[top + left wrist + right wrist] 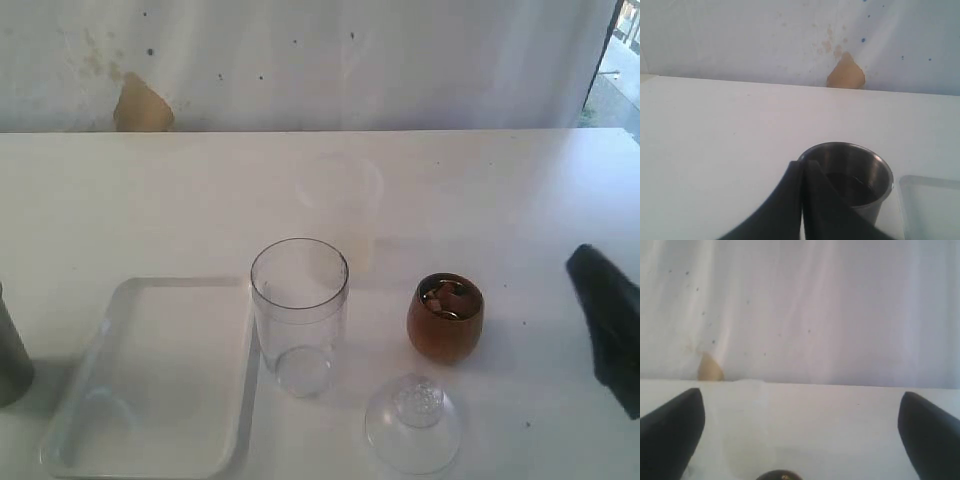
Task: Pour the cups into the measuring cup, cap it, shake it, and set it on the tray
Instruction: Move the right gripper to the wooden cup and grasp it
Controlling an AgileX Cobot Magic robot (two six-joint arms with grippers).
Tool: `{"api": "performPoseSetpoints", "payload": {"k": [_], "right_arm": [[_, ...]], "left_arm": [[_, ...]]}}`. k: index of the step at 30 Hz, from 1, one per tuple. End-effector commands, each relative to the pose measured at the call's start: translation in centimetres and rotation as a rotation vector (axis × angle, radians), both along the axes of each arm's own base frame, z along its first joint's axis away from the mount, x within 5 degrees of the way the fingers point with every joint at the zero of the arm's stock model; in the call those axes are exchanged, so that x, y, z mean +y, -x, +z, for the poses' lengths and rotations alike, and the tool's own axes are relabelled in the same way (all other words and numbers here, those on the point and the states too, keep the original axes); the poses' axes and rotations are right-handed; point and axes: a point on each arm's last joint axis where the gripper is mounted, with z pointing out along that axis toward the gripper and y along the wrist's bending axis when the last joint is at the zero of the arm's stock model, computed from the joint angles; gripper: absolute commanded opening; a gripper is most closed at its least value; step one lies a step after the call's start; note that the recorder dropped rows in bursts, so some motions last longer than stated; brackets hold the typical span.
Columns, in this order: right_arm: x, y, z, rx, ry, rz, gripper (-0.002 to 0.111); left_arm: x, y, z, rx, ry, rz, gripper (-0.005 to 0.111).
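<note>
Measuring cup point(300, 315): upright mid-surface, uncapped, just right of the tray point(150, 380).
Steel tumbler point(10, 350): far-left edge, mostly cut off.
Wooden cup point(445, 318): right of the measuring cup; contents unclear.
Dome cap point(412, 425): near edge, lying apart from both.
Frosted cup point(340, 195): farther back, barely discernible.
Left hand point(804, 162): fingers pressed together, tips at the steel tumbler's rim; contact unclear.
Right hand point(800, 440): fingers spread wide, empty.

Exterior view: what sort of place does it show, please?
Probably a staged test bench, not a real kitchen: a plain white table, a stained white sheet hung behind it, and a measuring cup, a wooden cup and a tray laid out.
</note>
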Motion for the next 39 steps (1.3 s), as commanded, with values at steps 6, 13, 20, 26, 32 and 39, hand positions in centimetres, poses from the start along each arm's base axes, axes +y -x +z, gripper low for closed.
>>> {"api": "performPoseSetpoints", "payload": {"k": [6,13,20,26,32,39], "right_arm": [[1.7,-3.5,-4.1,0.253,0.114,0.183,0.095],[2.6,-6.5,-6.5,0.319,0.167,0.287,0.095],[2.9,-8.6,-8.9,0.396,0.191,0.332,0.095],[3.0,-10.2,-10.2,0.412,0.206,0.346,0.095],[3.1,-11.9,-11.2,0.428,0.202,0.349,0.095],[3.2,-13.5,-11.9,0.431,0.201,0.349,0.095]], "left_arm": [[0.0,0.0,-0.2,0.001,0.002,-0.001,0.000],[0.0,0.0,-0.2,0.001,0.002,-0.001,0.000],[0.0,0.0,-0.2,0.001,0.002,-0.001,0.000],[0.0,0.0,-0.2,0.001,0.002,-0.001,0.000],[0.0,0.0,-0.2,0.001,0.002,-0.001,0.000],[0.0,0.0,-0.2,0.001,0.002,-0.001,0.000]]}}
